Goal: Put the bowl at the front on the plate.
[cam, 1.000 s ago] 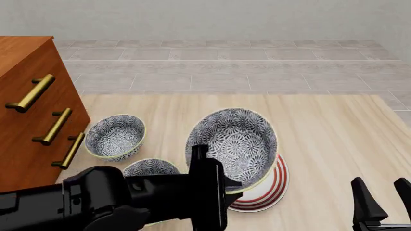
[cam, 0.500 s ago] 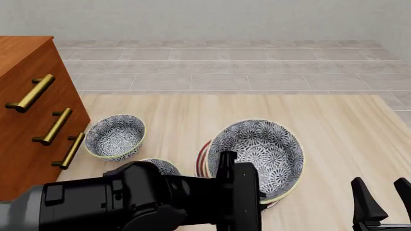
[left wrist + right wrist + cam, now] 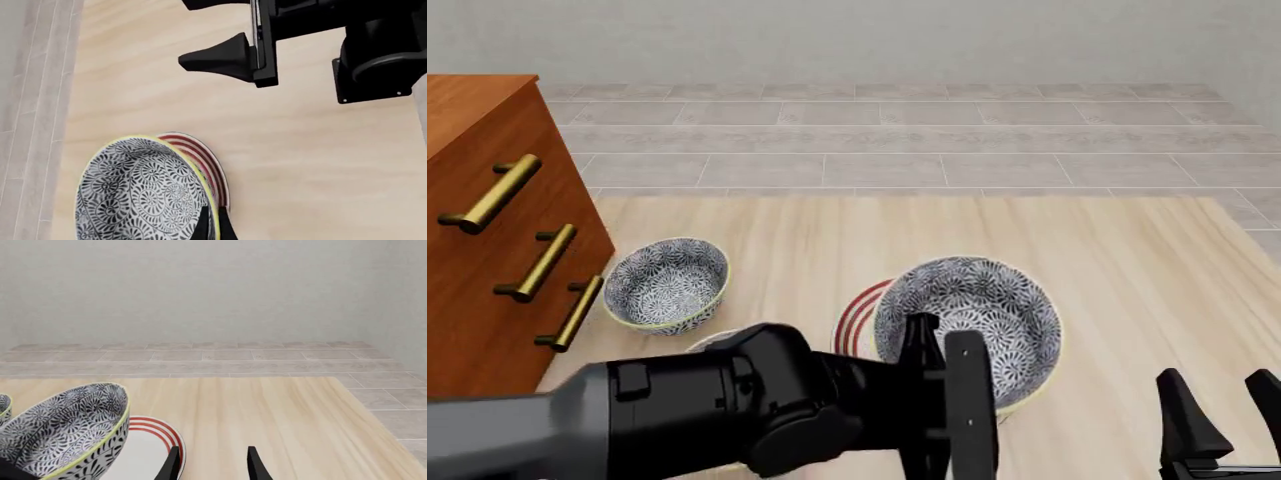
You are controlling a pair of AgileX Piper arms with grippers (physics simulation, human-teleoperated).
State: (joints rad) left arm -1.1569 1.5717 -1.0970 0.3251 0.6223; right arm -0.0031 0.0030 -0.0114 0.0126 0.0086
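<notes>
From the front view, at nine o'clock I see a small floral spare bowl [image 3: 667, 284] by the brown wooden drawer unit [image 3: 494, 240]; my left gripper [image 3: 941, 400] pinches the rim of the deep blue-grey floral bowl [image 3: 968, 325] with its pale yellow edge. That bowl hangs tilted over the flat white red-ringed plate [image 3: 857, 318], not yet seated; lowering and release remain, I judge; my right gripper [image 3: 1214, 420], at five o'clock, stands parted and empty.
</notes>
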